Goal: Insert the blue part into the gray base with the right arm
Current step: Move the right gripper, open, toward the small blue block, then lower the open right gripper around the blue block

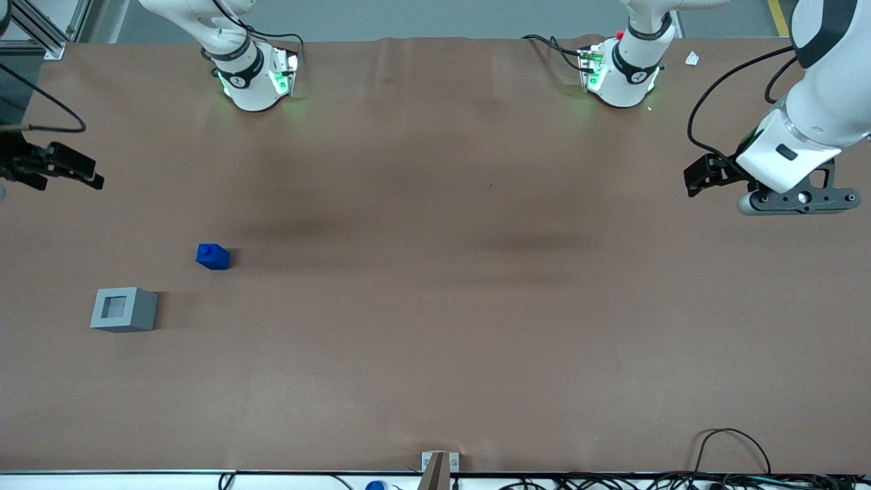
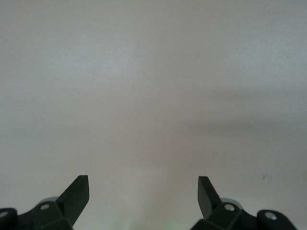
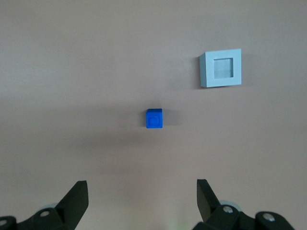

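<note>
The blue part (image 1: 213, 256) (image 3: 154, 118) rests on the brown table with its square stub facing up. The gray base (image 1: 124, 309) (image 3: 220, 69) stands a short way from it, nearer the front camera and closer to the working arm's end, its square recess facing up. My right arm's gripper (image 1: 95, 174) (image 3: 142, 184) hovers above the table at the working arm's end, farther from the front camera than both things. It is open, with nothing between its fingers, and apart from both.
Both arm bases (image 1: 253, 78) (image 1: 622, 71) stand at the table's back edge. A small bracket (image 1: 439, 466) and loose cables (image 1: 735, 449) sit at the front edge. A white scrap (image 1: 692, 58) lies near the back, toward the parked arm's end.
</note>
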You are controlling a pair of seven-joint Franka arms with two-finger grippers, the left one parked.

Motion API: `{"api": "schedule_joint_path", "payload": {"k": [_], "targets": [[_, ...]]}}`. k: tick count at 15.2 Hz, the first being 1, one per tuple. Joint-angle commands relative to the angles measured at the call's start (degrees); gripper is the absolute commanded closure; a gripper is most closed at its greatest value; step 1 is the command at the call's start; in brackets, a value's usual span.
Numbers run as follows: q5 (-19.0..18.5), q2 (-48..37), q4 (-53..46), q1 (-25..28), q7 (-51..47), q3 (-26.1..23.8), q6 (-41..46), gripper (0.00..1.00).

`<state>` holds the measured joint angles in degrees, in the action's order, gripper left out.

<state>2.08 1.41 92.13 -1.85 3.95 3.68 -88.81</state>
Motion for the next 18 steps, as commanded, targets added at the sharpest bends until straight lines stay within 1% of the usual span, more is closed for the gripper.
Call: {"api": "schedule_joint_path", "payload": {"k": [1, 3, 6, 10, 15, 18], "targets": [[0.0, 4.4, -0.7, -0.9, 0.4, -0.5, 0.1, 0.0], [0.4, 6.1, 0.1, -2.0, 0.4, -0.6, -1.7, 0.0], [0.5, 6.1, 5.2, -2.1, 0.4, -0.5, -7.6, 0.0], [0.5, 6.9, 13.0, -2.3, 0.4, -0.5, -18.4, 0.0], [0.4, 9.9, 17.0, -2.2, 0.4, -0.5, -27.1, 0.0], [0.5, 10.9, 21.2, -2.2, 0.4, -0.5, -34.7, 0.0]]}}
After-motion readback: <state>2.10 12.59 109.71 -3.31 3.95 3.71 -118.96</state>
